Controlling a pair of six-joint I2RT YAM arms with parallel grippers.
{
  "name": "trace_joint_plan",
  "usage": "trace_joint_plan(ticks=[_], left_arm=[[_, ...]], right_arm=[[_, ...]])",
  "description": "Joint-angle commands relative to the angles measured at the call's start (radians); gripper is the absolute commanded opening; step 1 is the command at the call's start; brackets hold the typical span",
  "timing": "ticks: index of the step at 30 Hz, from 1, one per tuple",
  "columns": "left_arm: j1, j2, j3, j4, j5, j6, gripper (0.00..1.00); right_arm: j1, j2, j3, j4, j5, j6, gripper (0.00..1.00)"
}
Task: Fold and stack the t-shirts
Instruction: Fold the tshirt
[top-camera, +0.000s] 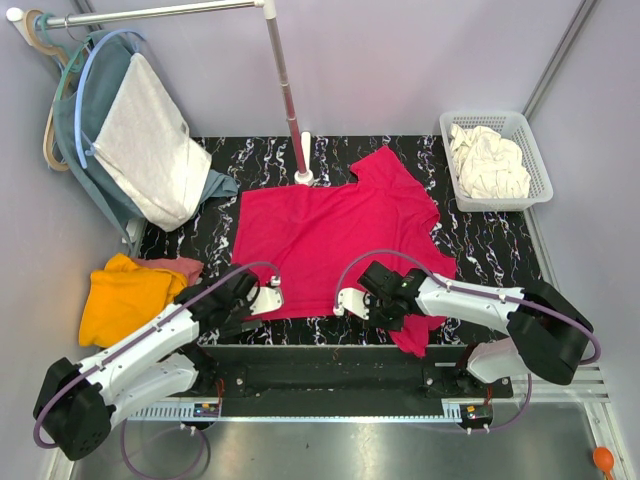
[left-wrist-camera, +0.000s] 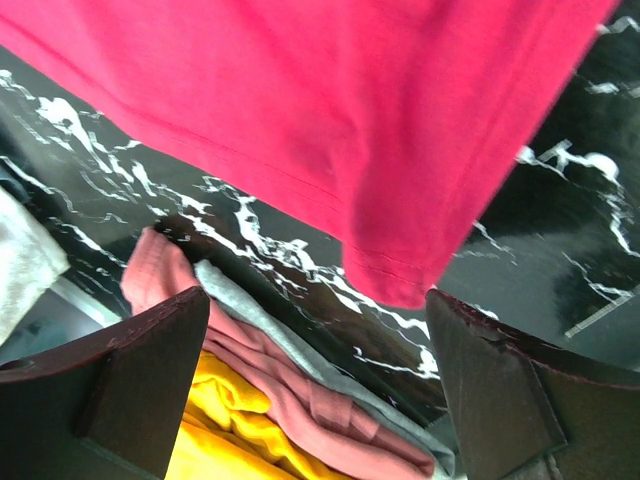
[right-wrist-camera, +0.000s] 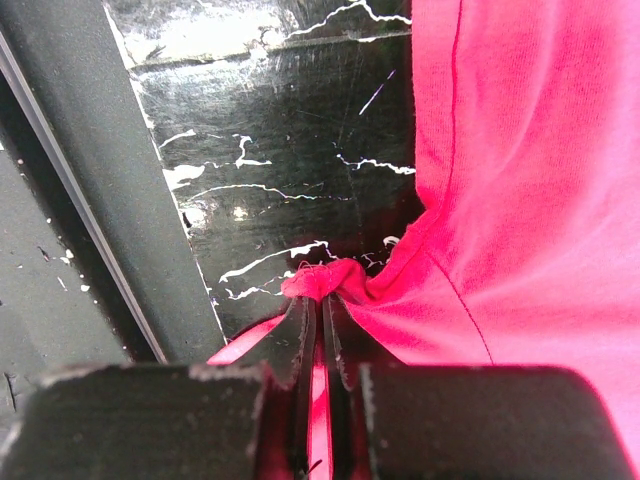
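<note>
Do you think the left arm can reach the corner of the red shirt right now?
Probably yes. The left gripper is open, and the corner of the red shirt lies just ahead of its jaws, with nothing covering it or standing in between.

Plain pale grey walls (top-camera: 420, 60) all around. Shiny black desk (top-camera: 495, 245) with wiggly white lines. Thin silver metal clothes rail (top-camera: 283, 85) at the back. White plastic basket (top-camera: 480, 116) on the right.

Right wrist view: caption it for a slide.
Right claw shut, pinching a bunched edge of the crimson-pink t-shirt over the black marbled table.
</note>
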Motion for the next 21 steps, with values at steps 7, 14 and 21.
trace_joint_plan(ticks=[7, 14, 21], left_arm=[[-0.004, -0.020, 0.008, -0.035, 0.068, 0.008, 0.95], [-0.005, 0.033, -0.032, 0.016, 0.095, 0.026, 0.91], [-0.004, 0.075, -0.077, 0.065, 0.098, 0.046, 0.70]], right_arm=[[0.007, 0.009, -0.012, -0.005, 0.026, 0.013, 0.02], [0.007, -0.003, -0.011, -0.005, 0.044, 0.018, 0.02], [0.007, -0.019, -0.010, -0.008, 0.061, 0.013, 0.02]])
